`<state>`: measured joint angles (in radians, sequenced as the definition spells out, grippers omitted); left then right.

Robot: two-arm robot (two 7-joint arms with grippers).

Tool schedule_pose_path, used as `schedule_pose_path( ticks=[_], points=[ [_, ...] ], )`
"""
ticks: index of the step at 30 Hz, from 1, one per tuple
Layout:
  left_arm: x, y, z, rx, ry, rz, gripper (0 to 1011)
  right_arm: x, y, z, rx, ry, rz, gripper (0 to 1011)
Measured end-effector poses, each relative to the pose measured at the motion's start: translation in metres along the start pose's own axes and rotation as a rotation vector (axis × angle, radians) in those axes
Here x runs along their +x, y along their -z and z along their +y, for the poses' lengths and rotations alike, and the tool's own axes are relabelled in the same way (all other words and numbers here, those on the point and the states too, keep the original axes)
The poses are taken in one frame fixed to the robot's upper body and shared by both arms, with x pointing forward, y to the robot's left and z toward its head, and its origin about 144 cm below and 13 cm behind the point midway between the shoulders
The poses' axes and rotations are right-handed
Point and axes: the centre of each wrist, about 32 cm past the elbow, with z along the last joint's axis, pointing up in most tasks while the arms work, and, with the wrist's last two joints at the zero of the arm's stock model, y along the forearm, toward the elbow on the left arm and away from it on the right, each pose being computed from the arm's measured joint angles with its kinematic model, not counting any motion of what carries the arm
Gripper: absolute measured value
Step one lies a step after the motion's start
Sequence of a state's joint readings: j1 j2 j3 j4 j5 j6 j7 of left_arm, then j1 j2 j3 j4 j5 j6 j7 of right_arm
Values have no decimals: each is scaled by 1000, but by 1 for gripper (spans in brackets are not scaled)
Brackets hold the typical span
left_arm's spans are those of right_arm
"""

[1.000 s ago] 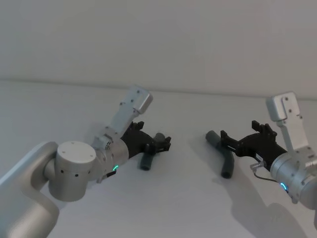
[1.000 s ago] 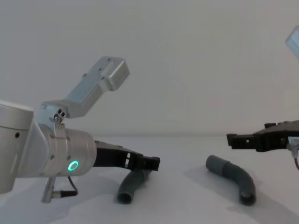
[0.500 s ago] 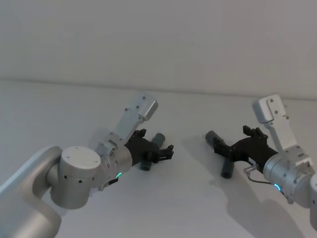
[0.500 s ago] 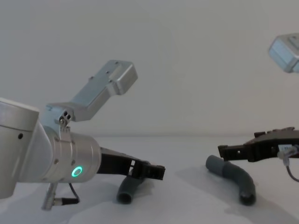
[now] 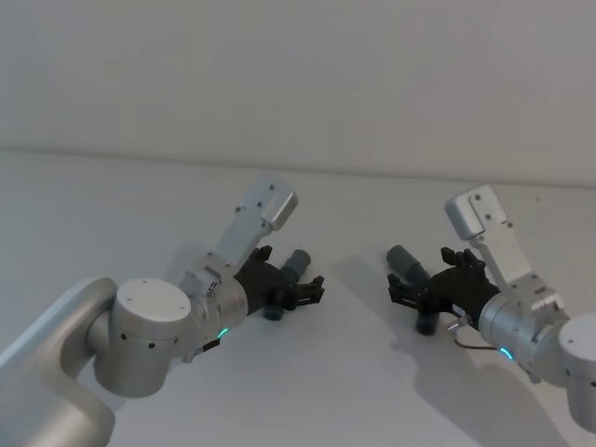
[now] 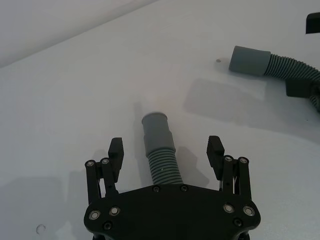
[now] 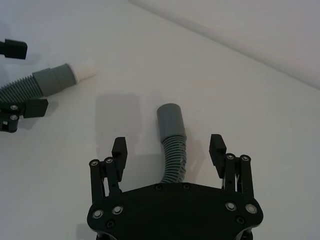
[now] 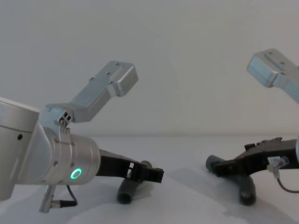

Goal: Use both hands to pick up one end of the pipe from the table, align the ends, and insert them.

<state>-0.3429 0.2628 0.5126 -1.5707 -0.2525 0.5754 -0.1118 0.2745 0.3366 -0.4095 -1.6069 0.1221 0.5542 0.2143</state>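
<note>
Left wrist: wide claw (image 6: pixel 165 144) astride pipe (image 6: pixel 160 156)

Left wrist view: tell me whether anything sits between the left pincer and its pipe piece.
Nothing visible does. The left pincer is open with a finger on each side of the ribbed grey pipe piece, which lies on the white table.
</note>
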Motion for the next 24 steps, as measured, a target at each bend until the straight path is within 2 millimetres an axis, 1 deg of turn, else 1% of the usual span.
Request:
schedule_pose_path(
  ticks=[13,24],
  points=[
    [2,2,-2,5,3,14,1001,-3,-2,12,-39,-12,-28,1003],
    [4,7,-5,14,21,34,1001,-2,-6,22,-81,-13,-12,1003]
  ],
)
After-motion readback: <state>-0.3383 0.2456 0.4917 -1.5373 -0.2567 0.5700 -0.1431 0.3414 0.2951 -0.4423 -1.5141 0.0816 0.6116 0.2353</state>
